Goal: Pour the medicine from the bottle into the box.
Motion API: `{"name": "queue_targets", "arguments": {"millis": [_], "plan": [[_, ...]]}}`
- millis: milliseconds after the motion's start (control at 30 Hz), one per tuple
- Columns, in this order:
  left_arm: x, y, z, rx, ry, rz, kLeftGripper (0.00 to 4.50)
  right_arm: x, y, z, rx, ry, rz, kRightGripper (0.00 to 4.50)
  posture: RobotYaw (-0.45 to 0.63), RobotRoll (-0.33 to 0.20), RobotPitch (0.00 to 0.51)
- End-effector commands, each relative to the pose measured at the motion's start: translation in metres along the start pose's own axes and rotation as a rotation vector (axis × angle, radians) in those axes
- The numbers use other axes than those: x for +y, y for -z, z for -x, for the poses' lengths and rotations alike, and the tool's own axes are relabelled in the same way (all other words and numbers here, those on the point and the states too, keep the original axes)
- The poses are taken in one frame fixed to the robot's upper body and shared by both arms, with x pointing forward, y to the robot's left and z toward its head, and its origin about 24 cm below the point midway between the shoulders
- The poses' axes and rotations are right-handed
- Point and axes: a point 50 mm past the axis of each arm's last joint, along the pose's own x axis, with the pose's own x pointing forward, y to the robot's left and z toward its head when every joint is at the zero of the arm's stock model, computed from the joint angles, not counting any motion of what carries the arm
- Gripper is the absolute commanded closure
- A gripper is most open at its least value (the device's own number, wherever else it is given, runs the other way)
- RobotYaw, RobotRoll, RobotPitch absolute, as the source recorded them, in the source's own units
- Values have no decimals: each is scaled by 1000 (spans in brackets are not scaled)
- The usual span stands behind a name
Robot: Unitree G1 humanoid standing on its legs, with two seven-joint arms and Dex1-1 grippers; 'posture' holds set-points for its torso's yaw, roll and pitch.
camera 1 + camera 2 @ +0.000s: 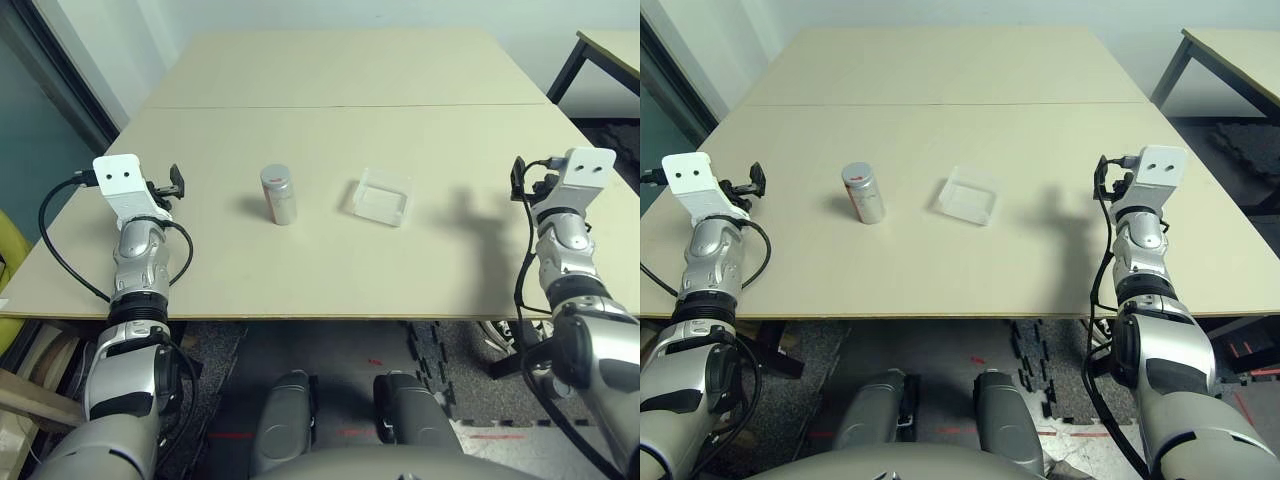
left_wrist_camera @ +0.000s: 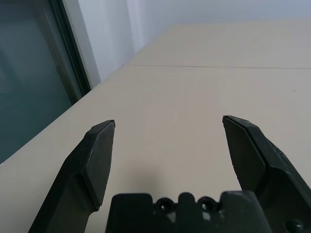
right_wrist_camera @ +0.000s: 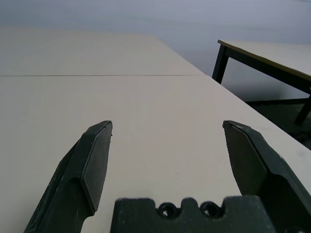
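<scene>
The bottle (image 1: 278, 195), white-grey with a red mark and a round grey cap, stands upright on the beige table (image 1: 330, 270), left of centre. Just to its right lies the box (image 1: 382, 197), shallow, square and of clear plastic. My left gripper (image 1: 176, 183) hovers near the table's left edge, well left of the bottle. In the left wrist view its black fingers (image 2: 97, 155) stand wide apart over bare tabletop. My right gripper (image 1: 519, 178) hangs near the right edge, right of the box. It too is open (image 3: 167, 124), nothing between its fingers.
A seam (image 1: 340, 106) crosses the table behind the bottle and box. A second table with black legs (image 1: 608, 50) stands at the back right. A dark glass panel (image 2: 29, 77) and a white wall lie beyond the left edge.
</scene>
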Motion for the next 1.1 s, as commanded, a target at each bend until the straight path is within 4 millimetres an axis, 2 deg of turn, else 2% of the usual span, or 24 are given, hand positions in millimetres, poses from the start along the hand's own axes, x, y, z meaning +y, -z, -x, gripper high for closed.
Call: {"name": "queue_targets", "arguments": {"millis": [33,233,400,633,733,867,967,1100], "plan": [[2,0,-1,-1,-1,-16,51,-3,-1,0,0,8,-10,0,17,0,47],[3,-2,1,-8,106,13,51,3,-4,-2,-16,-54,-27,0,10,0,50],[9,-13,6,-38,308,50,51,10,-7,-1,-31,-204,-45,0,20,0,53],[41,-23,28,41,609,-45,51,17,-20,-1,-51,-453,-37,0,13,0,66],[46,-26,35,68,686,-67,51,21,-25,0,-66,-533,-12,0,9,0,73],[39,-25,45,122,870,-66,51,38,-38,3,-79,-766,-43,0,10,0,82],[23,-23,43,116,966,-51,51,52,-50,5,-67,-952,-20,0,11,0,86],[13,-20,42,125,1044,-67,51,58,-60,2,-61,-1033,1,0,3,0,99]]}}
